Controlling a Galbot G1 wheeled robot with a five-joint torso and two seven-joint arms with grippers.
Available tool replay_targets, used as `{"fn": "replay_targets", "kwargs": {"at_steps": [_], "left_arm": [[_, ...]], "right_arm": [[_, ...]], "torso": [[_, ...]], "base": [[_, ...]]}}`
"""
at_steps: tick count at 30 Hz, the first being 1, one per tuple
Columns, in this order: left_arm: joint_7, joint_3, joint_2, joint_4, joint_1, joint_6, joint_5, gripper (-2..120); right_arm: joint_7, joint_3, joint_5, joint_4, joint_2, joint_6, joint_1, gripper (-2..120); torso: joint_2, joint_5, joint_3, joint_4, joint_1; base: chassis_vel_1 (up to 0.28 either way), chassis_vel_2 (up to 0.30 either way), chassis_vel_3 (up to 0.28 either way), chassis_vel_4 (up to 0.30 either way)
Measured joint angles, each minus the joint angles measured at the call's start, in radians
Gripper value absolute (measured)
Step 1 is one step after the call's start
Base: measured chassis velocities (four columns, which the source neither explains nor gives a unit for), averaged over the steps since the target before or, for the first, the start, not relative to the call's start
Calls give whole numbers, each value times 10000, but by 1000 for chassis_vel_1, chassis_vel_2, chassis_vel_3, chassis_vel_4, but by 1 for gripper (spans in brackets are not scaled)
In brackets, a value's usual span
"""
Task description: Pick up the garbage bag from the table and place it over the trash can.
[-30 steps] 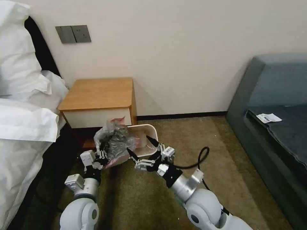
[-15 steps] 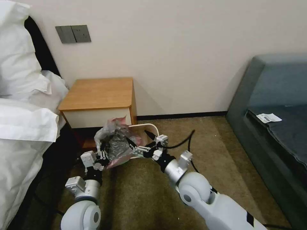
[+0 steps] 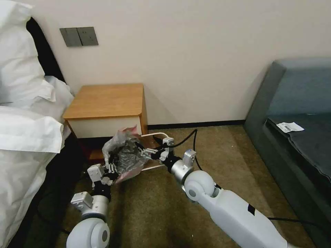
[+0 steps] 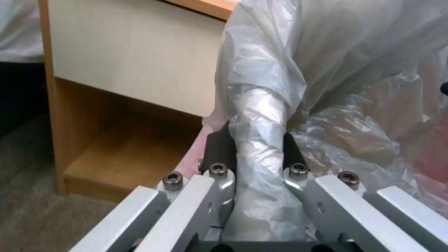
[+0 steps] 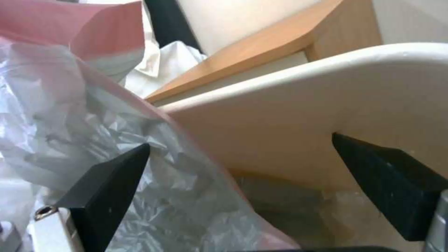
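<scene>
Both claws now at garbage bag

Crinkled thin plastic garbage bag: translucent grey, pink-red band along its rim, darker grey in the folds. Small wooden nightstand: orange-brown top and sides, cream-white drawer front. Small rounded plastic trash can: pale cream. Left gripper: silver-white metal links with black fingers. Right gripper: same silver-white body, black fingertips. Carpet: mottled olive-brown. Wall: plain off-white, two dark grey switch plates. Bedding: white. Sofa: dark blue-green.
</scene>
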Motion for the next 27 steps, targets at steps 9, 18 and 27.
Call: {"fn": "replay_targets", "kwargs": {"at_steps": [9,18,27], "left_arm": [[-19,-14,-8,114,-82,-5,-12,7],[-34,-4,17,125,-86,-10,-13,7],[-44,18,-4,149,-143,-10,-19,7]], "right_arm": [[29,-83,121,360,-66,-256,-290,100],[-23,-109,12,384,-39,-245,-394,87],[-44,-87,-215,479,-41,-172,-559,44]], "torso": [[0,0,0,0,0],[0,0,0,-1,0],[0,0,0,-1,0]], "base": [[0,0,0,0],[0,0,0,0],[0,0,0,0]]}}
